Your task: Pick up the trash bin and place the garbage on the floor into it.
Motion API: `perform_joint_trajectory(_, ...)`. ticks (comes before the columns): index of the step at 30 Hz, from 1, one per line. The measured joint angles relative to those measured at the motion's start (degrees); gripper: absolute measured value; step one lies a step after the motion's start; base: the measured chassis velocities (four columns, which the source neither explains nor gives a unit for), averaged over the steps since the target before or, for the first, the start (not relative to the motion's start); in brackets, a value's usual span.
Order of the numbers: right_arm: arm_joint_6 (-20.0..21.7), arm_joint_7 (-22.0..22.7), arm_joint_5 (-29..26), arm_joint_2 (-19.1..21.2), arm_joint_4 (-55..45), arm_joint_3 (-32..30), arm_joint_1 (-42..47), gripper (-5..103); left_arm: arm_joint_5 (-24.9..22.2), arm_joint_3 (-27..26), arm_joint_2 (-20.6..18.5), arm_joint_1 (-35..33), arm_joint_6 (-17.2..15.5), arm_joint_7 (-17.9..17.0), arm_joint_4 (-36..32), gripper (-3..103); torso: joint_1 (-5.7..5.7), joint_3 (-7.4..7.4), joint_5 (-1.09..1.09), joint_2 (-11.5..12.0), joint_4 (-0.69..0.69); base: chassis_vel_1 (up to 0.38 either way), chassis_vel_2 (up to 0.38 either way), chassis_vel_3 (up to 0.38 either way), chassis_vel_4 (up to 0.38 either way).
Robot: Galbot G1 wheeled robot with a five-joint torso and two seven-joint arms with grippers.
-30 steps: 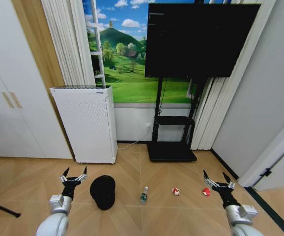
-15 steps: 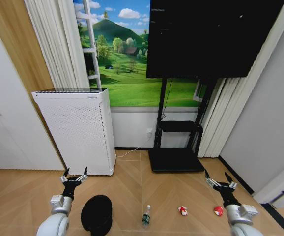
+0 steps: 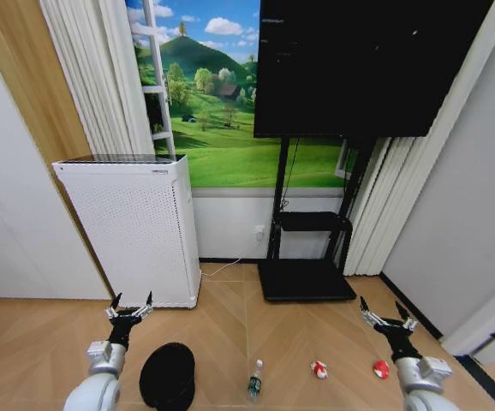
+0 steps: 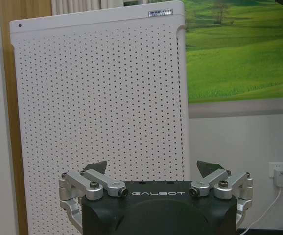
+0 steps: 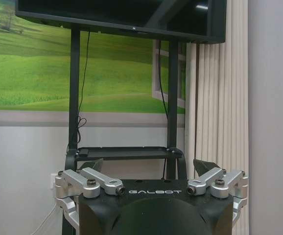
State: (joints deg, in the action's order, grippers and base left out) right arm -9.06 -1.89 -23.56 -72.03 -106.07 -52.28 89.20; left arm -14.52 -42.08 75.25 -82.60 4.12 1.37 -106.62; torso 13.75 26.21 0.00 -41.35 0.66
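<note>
Where one bin point(image 3: 167, 376) stands, three scraps.

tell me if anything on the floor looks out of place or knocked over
Yes: litter on the wooden floor. A clear plastic bottle with a green label stands upright beside the small black round bin, and two small red-and-white wrapper pieces lie further right. Nothing looks spilled or tipped.

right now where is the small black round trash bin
In the head view the small black round trash bin stands on the wood floor at lower left, in front of the white perforated appliance, between the left gripper and the clear plastic bottle.
</note>
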Motion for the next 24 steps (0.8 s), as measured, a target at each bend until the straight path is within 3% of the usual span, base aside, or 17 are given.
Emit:
perform_joint_trajectory(9,-0.9,2.4,1.2,-0.1,0.3,0.3,-0.7,100,0.2,0.0,0.1,0.1,0.1,0.0,0.3,100,0.06,0.02,0.00,0.0,-0.01,-0.167,0.173,0.166,-0.166)
perform_joint_trajectory(10,-0.9,2.6,1.2,-0.1,0.3,0.3,-0.7,100,0.3,0.0,0.1,0.2,0.1,0.0,0.4,100,0.05,0.02,0.00,0.0,0.03,-0.006,0.040,0.018,-0.062)
perform_joint_trajectory(24,-1.1,3.6,1.3,-0.3,0.4,0.5,-1.4,100,0.4,0.3,0.1,0.6,-0.1,-0.3,0.6,100,-0.02,-0.01,0.00,0.0,0.01,0.025,-0.022,-0.013,0.018)
